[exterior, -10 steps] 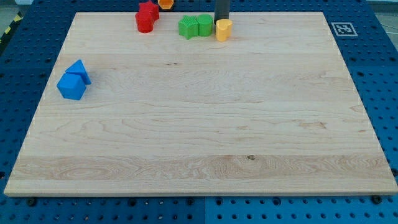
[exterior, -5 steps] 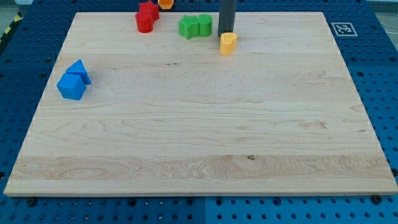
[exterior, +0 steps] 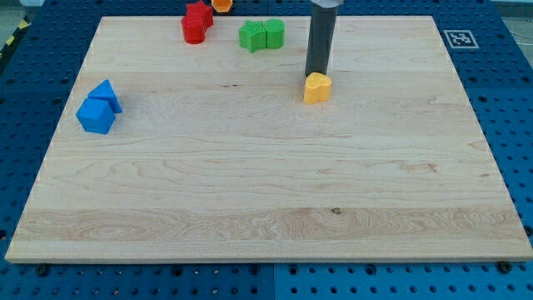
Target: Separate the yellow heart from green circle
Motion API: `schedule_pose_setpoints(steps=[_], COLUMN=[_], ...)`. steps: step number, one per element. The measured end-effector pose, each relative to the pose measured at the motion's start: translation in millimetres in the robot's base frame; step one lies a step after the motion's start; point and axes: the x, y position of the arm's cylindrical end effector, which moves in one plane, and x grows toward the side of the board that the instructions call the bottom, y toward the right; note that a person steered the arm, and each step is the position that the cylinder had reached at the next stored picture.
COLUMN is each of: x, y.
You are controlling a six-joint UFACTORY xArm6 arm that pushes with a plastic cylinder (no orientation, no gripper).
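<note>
The yellow heart (exterior: 316, 87) lies on the wooden board (exterior: 266, 183), right of centre in the upper part of the view. My tip (exterior: 315, 75) stands right at its top edge, touching it. The green circle (exterior: 274, 33) sits near the board's top edge, up and to the left of the heart, with a clear gap between them. A second green block (exterior: 252, 37) touches the circle's left side.
Two red blocks (exterior: 196, 22) and an orange block (exterior: 221, 4) lie at the top edge, left of the green pair. A blue cube (exterior: 95, 115) and a blue triangle (exterior: 107, 93) sit together at the left. A marker tag (exterior: 457, 38) is at the top right corner.
My tip has moved down and slightly right, pushing the yellow heart away from the green circle, from beside it to well below and right of it. The other blocks stayed put.
</note>
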Motion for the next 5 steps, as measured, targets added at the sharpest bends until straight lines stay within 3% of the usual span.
schedule_pose_setpoints(steps=[1,5], x=[31,48], y=[2,8])
